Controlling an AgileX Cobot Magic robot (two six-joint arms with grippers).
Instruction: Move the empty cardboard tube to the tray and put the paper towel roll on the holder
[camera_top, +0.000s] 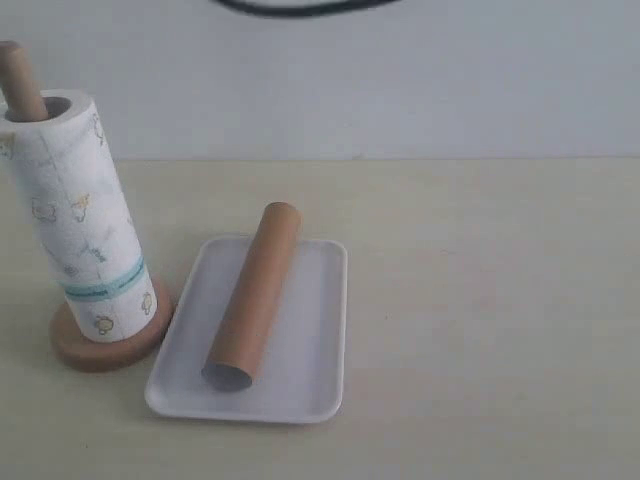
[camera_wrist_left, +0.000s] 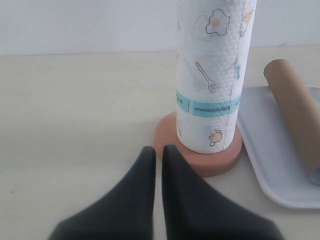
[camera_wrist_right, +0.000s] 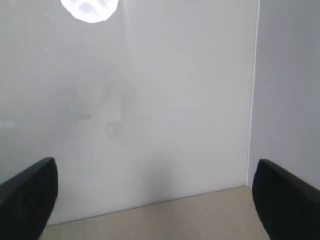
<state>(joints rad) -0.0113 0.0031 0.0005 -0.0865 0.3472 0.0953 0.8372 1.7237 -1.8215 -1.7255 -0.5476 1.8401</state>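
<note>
We judged both halves of the job to be done. The plain brown hollow cardboard tube (camera_top: 255, 295) lay on its side, slantwise across the shallow white rectangular tray (camera_top: 318, 335), with one open end near the front rim. The thick white paper towel roll (camera_top: 85, 235), with its yellow prints and teal band, stood on the light-brown wooden holder (camera_top: 105, 352). Its foot sat on the round base, and the rounded pole top poked out of the core. The left pincer (camera_wrist_left: 158, 150) was pressed together with nothing in it, well above the pale desk (camera_top: 500, 300), short of the holder's base and apparently not touching it. The right pincer (camera_wrist_right: 156, 165) was spread wide and empty, facing a blank white wall well away from the things. So the step in hand looked to us like the retreat after placing. The next move called only for drawing the left arm back and up without nudging the base. The roll seemed to lean a little in the exterior view, though that may have been the camera's angle.
</note>
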